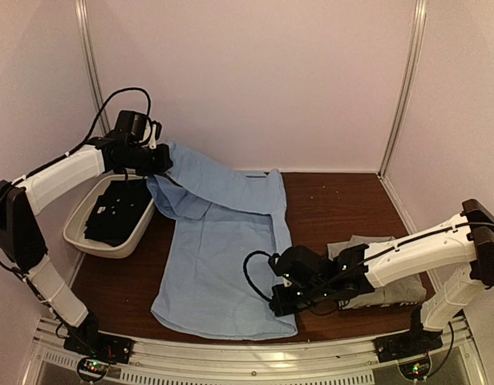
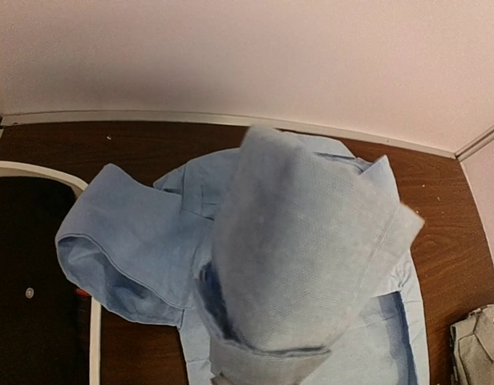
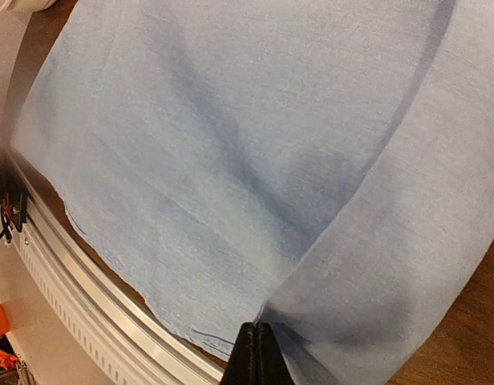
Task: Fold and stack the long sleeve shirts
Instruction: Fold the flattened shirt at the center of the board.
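Walls hem the brown wooden table (image 1: 335,208) on three sides in the top view, with bare wood mostly at the back right. A light blue collared cloth shirt (image 1: 219,249) lies across the middle, its near hem at the table's front edge. The left gripper (image 1: 163,160) holds its far left corner aloft beside a white plastic tub (image 1: 111,250). The right gripper (image 1: 277,305) sits low at the near right hem, next to a folded grey collared shirt (image 1: 399,290).

In the left wrist view, lifted blue cloth (image 2: 303,265) hangs right in front of the lens and hides the closed fingers.

In the right wrist view, black fingertips (image 3: 249,353) are pressed together and appear to nip a fold of the cloth (image 3: 231,144) just above the metal front rail (image 3: 95,289).
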`<action>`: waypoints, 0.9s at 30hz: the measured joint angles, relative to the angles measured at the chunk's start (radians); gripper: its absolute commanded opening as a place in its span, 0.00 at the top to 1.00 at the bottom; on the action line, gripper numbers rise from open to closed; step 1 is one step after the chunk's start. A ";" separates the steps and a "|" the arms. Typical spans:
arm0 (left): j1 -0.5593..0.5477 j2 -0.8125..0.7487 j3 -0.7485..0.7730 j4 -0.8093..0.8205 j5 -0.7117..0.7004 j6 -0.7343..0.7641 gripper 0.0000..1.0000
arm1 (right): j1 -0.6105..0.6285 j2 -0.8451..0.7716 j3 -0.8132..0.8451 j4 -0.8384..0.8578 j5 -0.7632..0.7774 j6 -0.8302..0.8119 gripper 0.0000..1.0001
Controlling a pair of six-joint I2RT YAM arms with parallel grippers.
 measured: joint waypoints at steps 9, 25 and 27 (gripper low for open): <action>0.019 -0.051 -0.055 -0.006 -0.029 0.009 1.00 | 0.000 0.078 0.019 0.065 -0.069 -0.019 1.00; 0.019 -0.138 -0.058 -0.011 -0.033 0.024 1.00 | 0.000 0.098 0.055 0.101 -0.111 -0.026 1.00; 0.019 -0.142 -0.058 -0.011 -0.033 0.024 1.00 | 0.000 0.098 0.054 0.107 -0.116 -0.025 1.00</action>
